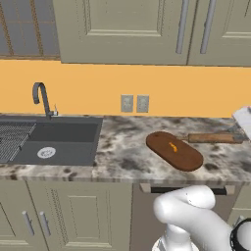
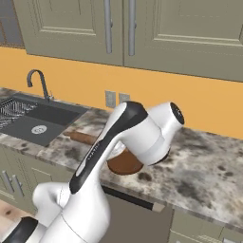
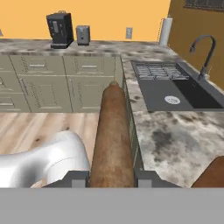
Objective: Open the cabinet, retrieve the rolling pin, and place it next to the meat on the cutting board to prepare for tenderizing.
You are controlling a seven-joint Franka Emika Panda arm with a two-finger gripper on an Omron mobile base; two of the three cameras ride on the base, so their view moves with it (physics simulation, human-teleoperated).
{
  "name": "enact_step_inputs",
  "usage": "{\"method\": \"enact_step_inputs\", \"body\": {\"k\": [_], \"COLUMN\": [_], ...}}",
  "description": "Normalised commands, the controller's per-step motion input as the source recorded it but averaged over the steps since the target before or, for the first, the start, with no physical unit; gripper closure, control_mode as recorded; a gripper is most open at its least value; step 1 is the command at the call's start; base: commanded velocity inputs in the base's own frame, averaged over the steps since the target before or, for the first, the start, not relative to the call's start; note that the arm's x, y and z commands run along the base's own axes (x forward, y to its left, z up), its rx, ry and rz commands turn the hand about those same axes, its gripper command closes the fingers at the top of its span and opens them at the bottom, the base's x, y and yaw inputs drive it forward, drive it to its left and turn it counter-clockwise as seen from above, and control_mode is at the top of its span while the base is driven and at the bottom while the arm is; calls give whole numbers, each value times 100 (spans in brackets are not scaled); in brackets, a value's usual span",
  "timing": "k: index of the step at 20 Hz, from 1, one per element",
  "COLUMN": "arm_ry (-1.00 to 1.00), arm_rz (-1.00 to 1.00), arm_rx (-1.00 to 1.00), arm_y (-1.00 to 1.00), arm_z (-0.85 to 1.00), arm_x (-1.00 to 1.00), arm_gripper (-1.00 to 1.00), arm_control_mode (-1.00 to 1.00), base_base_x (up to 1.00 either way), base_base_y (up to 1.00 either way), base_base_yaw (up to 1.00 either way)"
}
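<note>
Rolling pin (image 3: pixel 112 135), slim brown wooden cylinder, clamped in claw (image 3: pixel 111 178)

Orange wall (image 1: pixel 98 83), marbled counter (image 1: pixel 122 157)

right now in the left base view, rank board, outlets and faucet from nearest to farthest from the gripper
1. Board: on the counter just left of the gripper, which is shut on the rolling pin.
2. Outlets: on the wall, further left and behind.
3. Faucet: far left.
</note>
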Motion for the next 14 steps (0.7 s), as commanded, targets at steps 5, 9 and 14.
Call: {"method": "enact_step_inputs", "body": {"k": [5,9,14], "arm_ry": [0,0,0], "arm_rz": [20,21,20], "arm_rx": [-5,-2,0], "arm_y": [0,-5,-13], "arm_z": [-43,-37,-31], "arm_x": [34,42,36], "arm_gripper": [100,100,100], "arm_control_mode": [-100,-100,-100], "base_base_x": [0,0,0], "base_base_y": [0,0,0], "base_base_yaw": [0,0,0]}}
